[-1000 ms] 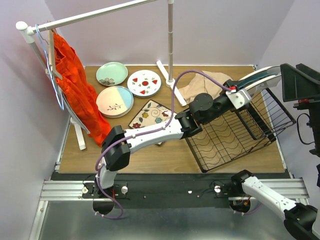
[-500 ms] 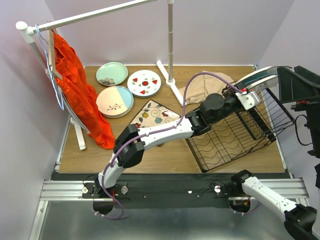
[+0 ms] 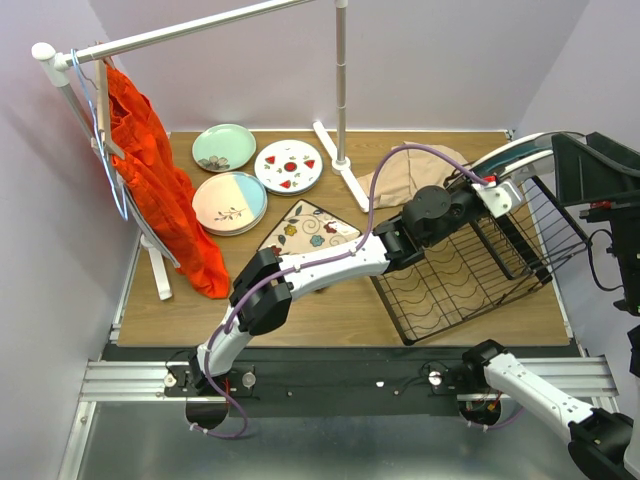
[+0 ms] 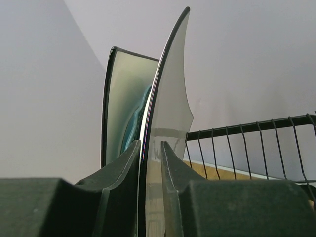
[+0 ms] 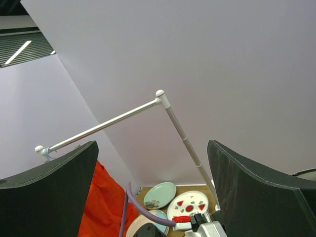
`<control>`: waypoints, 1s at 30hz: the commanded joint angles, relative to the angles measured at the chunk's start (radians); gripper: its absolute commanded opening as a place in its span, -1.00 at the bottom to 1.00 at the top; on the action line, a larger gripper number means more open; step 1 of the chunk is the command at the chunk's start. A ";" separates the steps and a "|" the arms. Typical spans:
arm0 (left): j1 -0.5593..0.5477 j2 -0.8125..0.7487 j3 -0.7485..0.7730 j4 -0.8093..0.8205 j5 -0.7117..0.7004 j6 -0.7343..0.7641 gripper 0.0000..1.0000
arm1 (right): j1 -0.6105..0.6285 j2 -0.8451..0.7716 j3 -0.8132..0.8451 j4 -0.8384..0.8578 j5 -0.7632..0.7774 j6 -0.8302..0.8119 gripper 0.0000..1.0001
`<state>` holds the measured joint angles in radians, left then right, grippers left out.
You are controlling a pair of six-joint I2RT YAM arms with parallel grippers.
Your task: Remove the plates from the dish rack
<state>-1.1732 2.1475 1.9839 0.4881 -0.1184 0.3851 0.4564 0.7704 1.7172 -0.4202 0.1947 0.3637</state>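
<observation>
Left claw (image 4: pixel 150 153) clamps a plate (image 4: pixel 170 98) upright in the rack (image 3: pixel 450 290); right claw (image 5: pixel 152 148) hangs apart. Next: lift it straight out, onto the worktop (image 3: pixel 340 315).

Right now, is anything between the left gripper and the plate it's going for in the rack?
Nothing visible. The left gripper has a finger on each side of the plate, at its rim. A second plate stands beside it, outside the grip, not in between.

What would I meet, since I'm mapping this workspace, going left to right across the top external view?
orange garment → pink-and-blue plate → floral square plate → dish rack
</observation>
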 commanded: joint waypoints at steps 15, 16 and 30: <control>-0.054 -0.029 0.004 0.053 -0.116 0.077 -1.00 | -0.001 -0.020 -0.019 0.011 0.025 -0.006 1.00; -0.057 -0.037 0.003 0.078 -0.119 0.078 -1.00 | -0.001 -0.020 -0.019 0.011 0.026 -0.005 1.00; -0.088 -0.084 0.041 0.221 -0.110 0.189 -1.00 | -0.001 -0.019 -0.027 0.018 0.058 -0.002 1.00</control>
<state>-1.2255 2.1262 1.9491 0.5362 -0.2276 0.4965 0.4564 0.7628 1.7020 -0.4164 0.2161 0.3645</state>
